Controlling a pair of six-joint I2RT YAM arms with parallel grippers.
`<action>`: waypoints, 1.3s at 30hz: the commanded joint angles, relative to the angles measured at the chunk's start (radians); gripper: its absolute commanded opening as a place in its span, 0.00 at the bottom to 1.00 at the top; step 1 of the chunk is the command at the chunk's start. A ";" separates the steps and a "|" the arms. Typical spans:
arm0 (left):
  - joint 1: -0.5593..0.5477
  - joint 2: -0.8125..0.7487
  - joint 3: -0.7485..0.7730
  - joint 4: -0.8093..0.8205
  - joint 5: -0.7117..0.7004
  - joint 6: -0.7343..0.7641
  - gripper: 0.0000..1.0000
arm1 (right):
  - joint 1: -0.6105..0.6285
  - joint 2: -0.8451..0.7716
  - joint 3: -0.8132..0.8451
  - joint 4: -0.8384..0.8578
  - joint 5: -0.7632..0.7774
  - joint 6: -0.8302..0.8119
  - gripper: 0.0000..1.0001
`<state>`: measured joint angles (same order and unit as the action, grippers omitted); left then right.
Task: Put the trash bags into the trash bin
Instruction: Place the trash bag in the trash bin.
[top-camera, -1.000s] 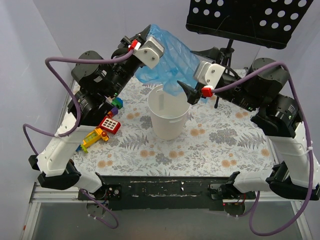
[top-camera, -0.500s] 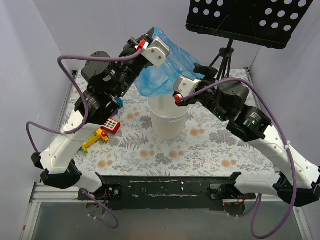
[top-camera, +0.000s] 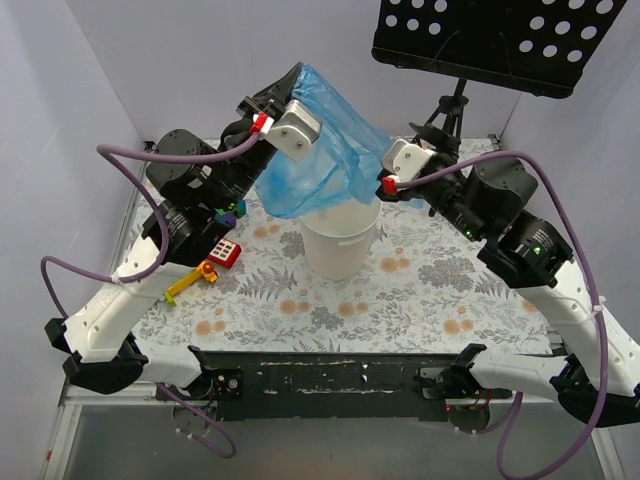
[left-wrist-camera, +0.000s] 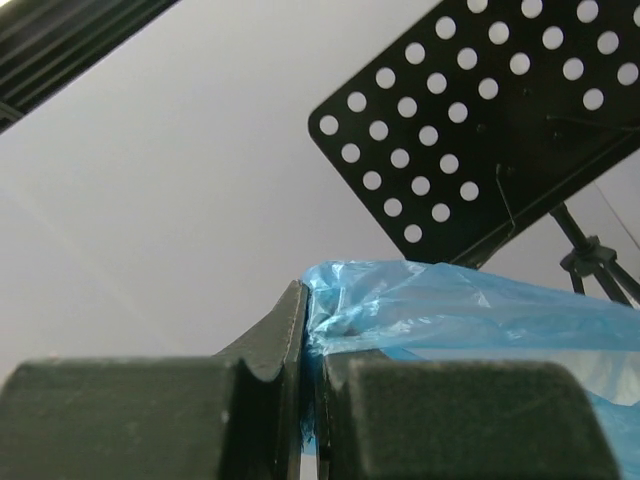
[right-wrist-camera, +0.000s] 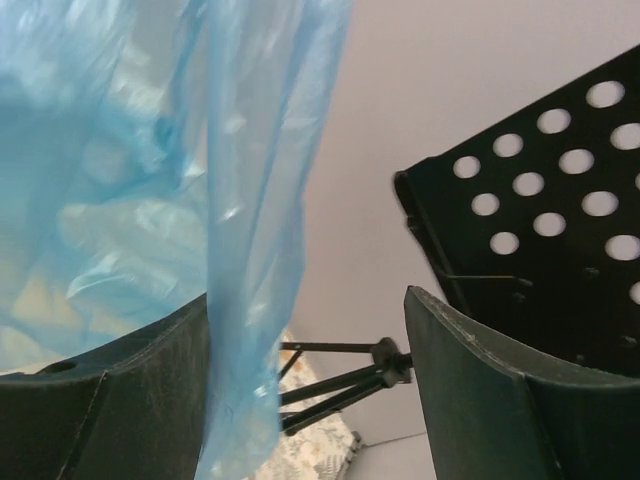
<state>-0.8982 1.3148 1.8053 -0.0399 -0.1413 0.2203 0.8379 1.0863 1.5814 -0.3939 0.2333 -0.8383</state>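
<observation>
The blue trash bag hangs as a wide loose sheet, its lower end over the far rim of the cream-white trash bin. My left gripper is high at the back, shut on the bag's top edge; the wrist view shows the film pinched between its jaws. My right gripper is open beside the bag's right edge. In the right wrist view the film drapes against the left finger, not pinched.
The black perforated music stand is at the back right, its tripod just behind my right gripper. Toy blocks lie left of the bin on the floral cloth. Walls close in on both sides.
My right gripper has drawn back from over the bin towards the right. My left gripper still holds the bag high; the sheet now hangs longer and lower over the bin.
</observation>
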 joint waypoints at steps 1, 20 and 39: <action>0.004 -0.038 -0.007 0.107 0.038 -0.010 0.00 | -0.061 0.000 -0.070 -0.028 -0.093 0.100 0.76; 0.004 -0.036 -0.182 0.307 0.013 -0.036 0.00 | -0.301 0.017 0.098 -0.072 -0.316 0.258 0.01; 0.021 -0.120 -0.483 0.328 -0.133 -0.041 0.00 | -0.304 -0.040 -0.079 -0.140 -0.321 0.277 0.01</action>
<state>-0.8951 1.2842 1.3785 0.2855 -0.2153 0.1783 0.5362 1.0813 1.5528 -0.5423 -0.0856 -0.5949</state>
